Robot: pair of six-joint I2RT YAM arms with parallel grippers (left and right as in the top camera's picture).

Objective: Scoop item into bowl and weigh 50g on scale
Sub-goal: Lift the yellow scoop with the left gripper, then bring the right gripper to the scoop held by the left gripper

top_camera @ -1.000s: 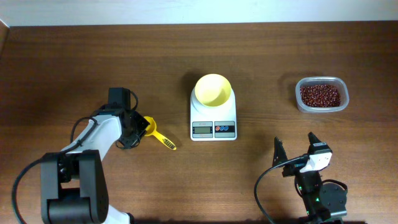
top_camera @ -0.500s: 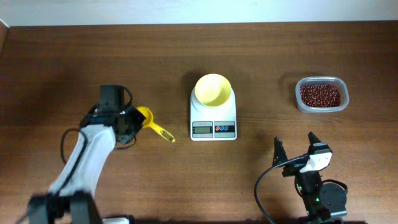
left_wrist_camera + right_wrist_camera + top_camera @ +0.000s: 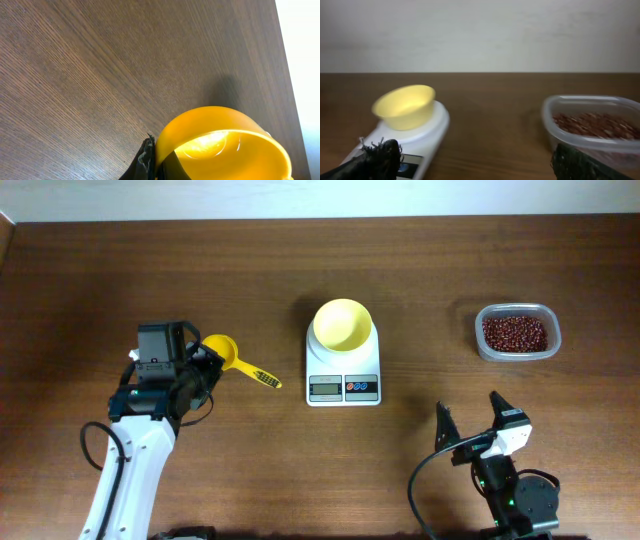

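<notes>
Over on the left, the left end effector [image 3: 203,368] is clamped tight on the yellow scoop [image 3: 222,352], gripping it by the cup end, with the ribbed handle sticking out to the right over the bench [image 3: 400,260]. From the wrist view the cup [image 3: 220,142] looks empty and throws a soft shadow on the wood. In the middle sits the white scale [image 3: 343,377], display and buttons on its near edge, with the pale yellow bowl [image 3: 342,323] on its far half, nothing in it. Further right, the beans [image 3: 515,332] are all heaped in the clear container [image 3: 517,352], well apart from the scale. Down at the near right, the right end effector [image 3: 468,408] hangs with its jaws spread wide, holding nothing, bowl and container both ahead of it.
</notes>
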